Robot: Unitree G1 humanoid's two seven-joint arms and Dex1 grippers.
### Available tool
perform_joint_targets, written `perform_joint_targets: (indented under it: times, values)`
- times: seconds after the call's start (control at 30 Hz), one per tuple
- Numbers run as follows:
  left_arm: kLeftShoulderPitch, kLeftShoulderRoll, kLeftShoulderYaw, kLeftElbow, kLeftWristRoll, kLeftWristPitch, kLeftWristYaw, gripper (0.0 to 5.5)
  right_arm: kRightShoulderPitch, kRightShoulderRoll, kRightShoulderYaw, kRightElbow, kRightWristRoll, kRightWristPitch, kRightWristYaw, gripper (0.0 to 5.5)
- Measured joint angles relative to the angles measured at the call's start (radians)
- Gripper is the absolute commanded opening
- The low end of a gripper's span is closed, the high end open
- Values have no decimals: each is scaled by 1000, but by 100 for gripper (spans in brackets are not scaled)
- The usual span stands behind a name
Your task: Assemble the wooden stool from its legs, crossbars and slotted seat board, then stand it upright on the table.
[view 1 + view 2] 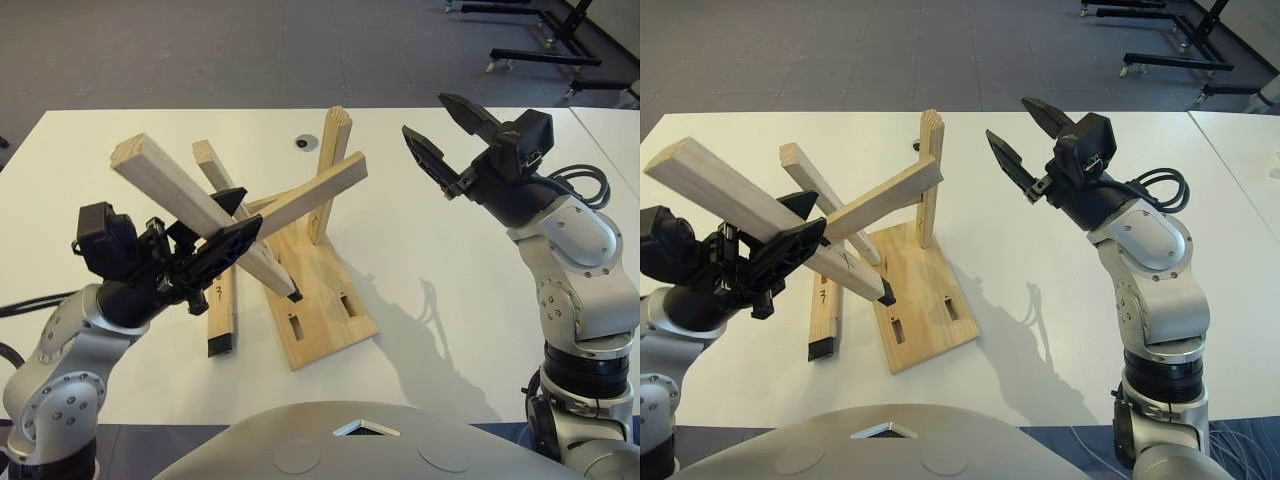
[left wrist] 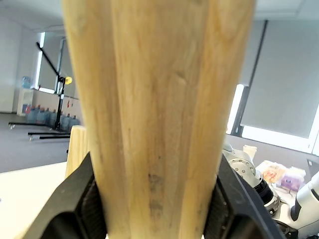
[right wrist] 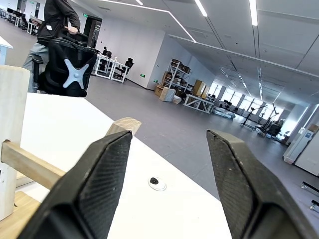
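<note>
seat board (image 1: 325,325) on table (image 1: 450,300) | loose leg (image 1: 222,320) left of it — two upright legs (image 1: 333,160) at its far end

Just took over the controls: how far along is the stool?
Done: two upright legs stand on the seat board. In hand: left hand grips a tilted leg; right hand open, empty. Left: the flat leg on the table, other joints, standing it upright.

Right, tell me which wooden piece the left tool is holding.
The long leg slanting above the table, clamped in the left tool. The two upright legs stand on the seat board; the flat leg lies beside it.
</note>
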Motion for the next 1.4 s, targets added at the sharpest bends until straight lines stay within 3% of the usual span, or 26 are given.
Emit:
perform_joint_targets:
  times: [0.3, 0.6, 1.4]
  values:
    - [65, -32, -59, -11, 96, -69, -39, 205, 3, -4, 17, 2, 18, 19, 6, 275]
    - [128, 9, -128, 27, 236, -121, -195, 205, 4, -2, 51, 2, 12, 19, -10, 275]
    - [150, -32, -234, 139, 362, -222, -200, 205, 4, -6, 66, 2, -3, 18, -8, 275]
